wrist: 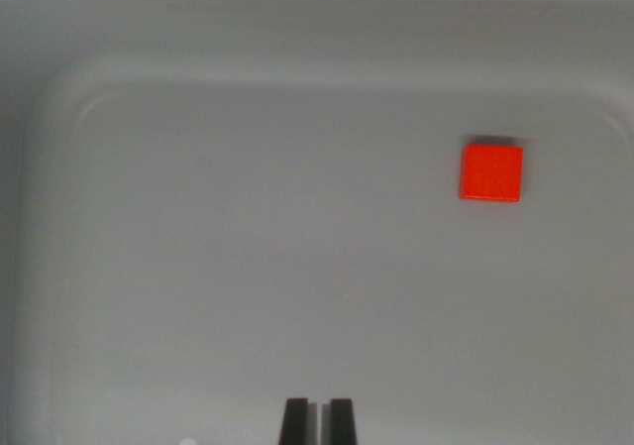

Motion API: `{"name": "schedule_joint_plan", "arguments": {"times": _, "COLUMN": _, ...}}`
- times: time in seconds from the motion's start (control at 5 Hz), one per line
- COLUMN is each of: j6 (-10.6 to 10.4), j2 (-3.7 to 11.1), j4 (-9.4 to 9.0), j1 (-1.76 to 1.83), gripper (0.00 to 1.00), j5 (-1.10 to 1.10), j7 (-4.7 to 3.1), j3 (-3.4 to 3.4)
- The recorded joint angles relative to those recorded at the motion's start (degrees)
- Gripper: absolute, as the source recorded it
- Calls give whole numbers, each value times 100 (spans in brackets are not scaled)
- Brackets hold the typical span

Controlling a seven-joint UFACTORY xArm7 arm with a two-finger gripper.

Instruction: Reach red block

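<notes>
A small red block (490,172) lies flat on the floor of a white bin (198,217), toward the wrist view's right and upper half. My gripper (317,420) shows only as two dark fingertips at the bottom edge, near the middle. The fingertips stand close together with a thin gap and nothing between them. The block is well apart from the gripper, up and to the right of it.
The bin's raised walls run along the top (317,29) and the left side (20,217), with a rounded corner at the upper left. Bare bin floor lies between the gripper and the block.
</notes>
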Motion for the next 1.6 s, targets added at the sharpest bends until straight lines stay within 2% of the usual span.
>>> {"name": "schedule_joint_plan", "arguments": {"times": 0.4, "j6": -46, "j2": 42, "j4": -8, "j1": -9, "gripper": 0, "j5": 1, "j7": -10, "j3": -4}}
{"name": "schedule_joint_plan", "arguments": {"times": 0.6, "j6": -134, "j2": 121, "j4": -23, "j1": -27, "gripper": 0, "j5": 4, "j7": -30, "j3": -11}}
{"name": "schedule_joint_plan", "arguments": {"times": 0.8, "j6": -134, "j2": 121, "j4": -23, "j1": -27, "gripper": 0, "j5": 4, "j7": -30, "j3": -11}}
{"name": "schedule_joint_plan", "arguments": {"times": 1.0, "j6": -261, "j2": 236, "j4": -45, "j1": -54, "gripper": 0, "j5": 7, "j7": -58, "j3": -21}}
{"name": "schedule_joint_plan", "arguments": {"times": 1.2, "j6": -261, "j2": 236, "j4": -45, "j1": -54, "gripper": 0, "j5": 7, "j7": -58, "j3": -21}}
{"name": "schedule_joint_plan", "arguments": {"times": 1.4, "j6": -421, "j2": 381, "j4": -73, "j1": -86, "gripper": 0, "j5": 12, "j7": -93, "j3": -34}}
{"name": "schedule_joint_plan", "arguments": {"times": 1.6, "j6": -421, "j2": 381, "j4": -73, "j1": -86, "gripper": 0, "j5": 12, "j7": -93, "j3": -34}}
